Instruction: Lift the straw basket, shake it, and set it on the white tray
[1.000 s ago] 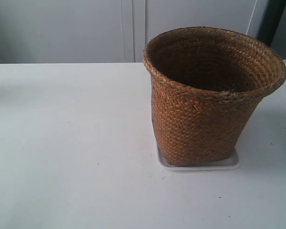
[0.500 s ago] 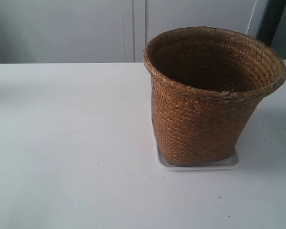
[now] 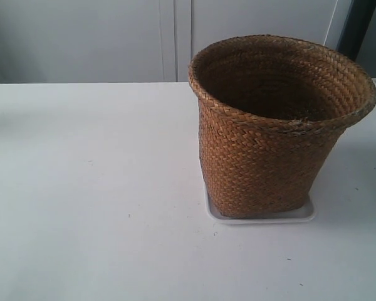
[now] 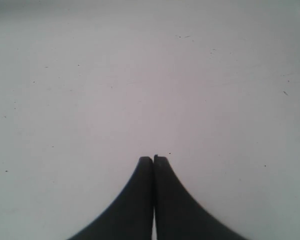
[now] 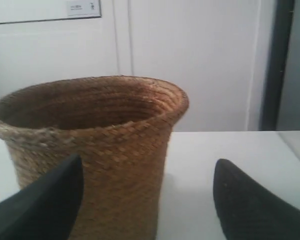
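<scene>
The brown woven straw basket [image 3: 272,138] stands upright on the white tray [image 3: 307,213], whose rim shows under its base at the exterior view's right. No arm appears in that view. In the right wrist view the straw basket [image 5: 100,150] is close in front, and my right gripper [image 5: 149,172] is open, its black fingers [image 5: 235,195] spread wide and apart from the basket wall. My left gripper [image 4: 153,159] is shut with nothing in it, hanging over bare white table.
The white table [image 3: 81,188] stretches wide to the exterior view's left of the basket. White cabinet doors [image 3: 175,37] stand behind the table, with a dark vertical strip [image 3: 357,25] at the far right.
</scene>
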You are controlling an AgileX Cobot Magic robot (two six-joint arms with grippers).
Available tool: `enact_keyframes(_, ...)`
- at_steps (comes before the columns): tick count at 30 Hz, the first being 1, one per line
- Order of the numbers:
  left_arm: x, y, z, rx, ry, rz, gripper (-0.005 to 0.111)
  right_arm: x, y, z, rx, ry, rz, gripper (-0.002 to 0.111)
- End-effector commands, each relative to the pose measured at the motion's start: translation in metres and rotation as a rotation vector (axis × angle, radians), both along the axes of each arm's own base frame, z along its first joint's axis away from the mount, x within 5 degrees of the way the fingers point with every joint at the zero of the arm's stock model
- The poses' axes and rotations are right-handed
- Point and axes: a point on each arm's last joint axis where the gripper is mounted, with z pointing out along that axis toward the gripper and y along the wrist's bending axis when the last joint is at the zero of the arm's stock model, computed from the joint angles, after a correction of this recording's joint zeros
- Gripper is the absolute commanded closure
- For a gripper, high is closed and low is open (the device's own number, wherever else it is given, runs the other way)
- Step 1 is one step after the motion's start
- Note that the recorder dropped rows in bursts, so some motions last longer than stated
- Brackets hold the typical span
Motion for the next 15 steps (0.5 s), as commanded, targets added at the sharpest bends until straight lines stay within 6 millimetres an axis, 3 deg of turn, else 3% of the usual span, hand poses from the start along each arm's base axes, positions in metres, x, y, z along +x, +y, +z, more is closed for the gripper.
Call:
enact_keyframes(1,-0.001,-0.001,-0.003,-0.004,0.027,-0.003,0.107,0.006,-0.007,-0.024,-0.133,0.043,-0.087,0.04)
enact_keyframes(5,-0.001,-0.001,-0.003,-0.004,0.027,-0.003,0.107,0.011,-0.009,-0.05,-0.097,0.093,-0.107,0.04)
enact_keyframes(9,-0.001,-0.001,-0.003,-0.004,0.027,-0.003,0.107,0.012,-0.008,-0.057,-0.048,0.137,-0.094,0.04)
enact_keyframes(15,-0.001,0.0,-0.003,0.012,0.026,-0.002,0.107,0.006,0.008,-0.066,-0.168,0.205,0.212,0.04)
